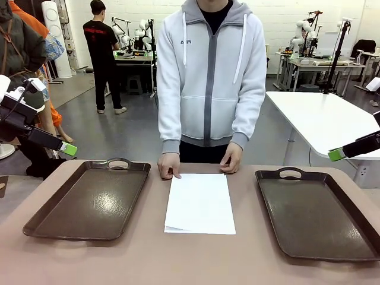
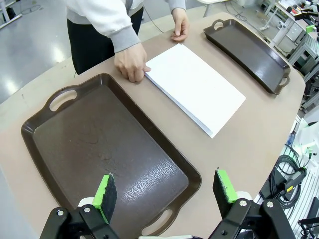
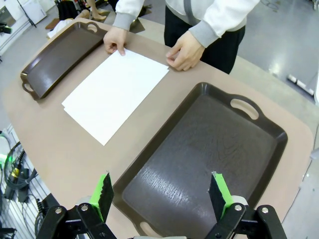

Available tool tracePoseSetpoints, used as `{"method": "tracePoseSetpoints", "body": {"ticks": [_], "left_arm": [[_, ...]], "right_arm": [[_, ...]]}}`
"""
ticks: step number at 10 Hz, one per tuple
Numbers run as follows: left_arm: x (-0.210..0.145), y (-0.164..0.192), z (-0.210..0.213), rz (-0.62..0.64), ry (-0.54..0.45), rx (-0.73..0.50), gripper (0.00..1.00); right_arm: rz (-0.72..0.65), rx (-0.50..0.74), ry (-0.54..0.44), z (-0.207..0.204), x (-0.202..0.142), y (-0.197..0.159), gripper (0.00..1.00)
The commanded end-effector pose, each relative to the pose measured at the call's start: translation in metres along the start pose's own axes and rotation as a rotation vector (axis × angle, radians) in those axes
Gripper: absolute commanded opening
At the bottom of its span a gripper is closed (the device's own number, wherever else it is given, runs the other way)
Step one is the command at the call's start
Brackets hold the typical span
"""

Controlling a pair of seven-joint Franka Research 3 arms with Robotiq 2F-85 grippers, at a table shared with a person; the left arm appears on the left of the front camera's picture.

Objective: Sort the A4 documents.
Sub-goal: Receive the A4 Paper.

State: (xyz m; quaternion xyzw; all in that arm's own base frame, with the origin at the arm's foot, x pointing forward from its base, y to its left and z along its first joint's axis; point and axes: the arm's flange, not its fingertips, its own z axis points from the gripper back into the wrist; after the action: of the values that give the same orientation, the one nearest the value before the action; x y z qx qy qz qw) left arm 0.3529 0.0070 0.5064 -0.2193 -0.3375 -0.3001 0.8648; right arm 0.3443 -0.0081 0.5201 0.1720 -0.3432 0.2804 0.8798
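Observation:
A small stack of white A4 documents [image 1: 199, 203] lies flat on the table's middle, between two dark brown trays. The person's hands [image 1: 169, 165] rest on its far corners. My left gripper [image 1: 68, 148] hovers open, high off the table's left side, and from its wrist camera the gripper [image 2: 167, 191] hangs above the left tray [image 2: 99, 144], the documents [image 2: 197, 87] lying beyond. My right gripper [image 1: 337, 155] is open off the right side. From its wrist camera the gripper [image 3: 162, 191] is over the right tray [image 3: 209, 144], with the documents [image 3: 117, 92] farther on. Neither gripper holds anything.
Both handled trays, the left tray [image 1: 89, 199] and the right tray [image 1: 317, 214], are bare inside. The person stands at the far edge, arms reaching onto the table. A white table [image 1: 326, 119] stands behind on the right, and other people stand at the back left.

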Motion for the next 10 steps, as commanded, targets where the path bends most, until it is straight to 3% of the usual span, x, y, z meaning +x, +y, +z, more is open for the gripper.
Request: {"method": "tracePoseSetpoints", "body": {"ticks": [1, 10], "left_arm": [[-0.0005, 0.0025, -0.0010, -0.003, -0.009, -0.009, 1.00], [-0.0005, 0.0025, -0.0010, -0.003, -0.009, -0.009, 1.00]], "right_arm": [[0.000, 0.008, -0.001, -0.0014, 0.0001, 0.0003, 1.00], [0.000, 0.008, -0.001, -0.0014, 0.0001, 0.0003, 1.00]]}}
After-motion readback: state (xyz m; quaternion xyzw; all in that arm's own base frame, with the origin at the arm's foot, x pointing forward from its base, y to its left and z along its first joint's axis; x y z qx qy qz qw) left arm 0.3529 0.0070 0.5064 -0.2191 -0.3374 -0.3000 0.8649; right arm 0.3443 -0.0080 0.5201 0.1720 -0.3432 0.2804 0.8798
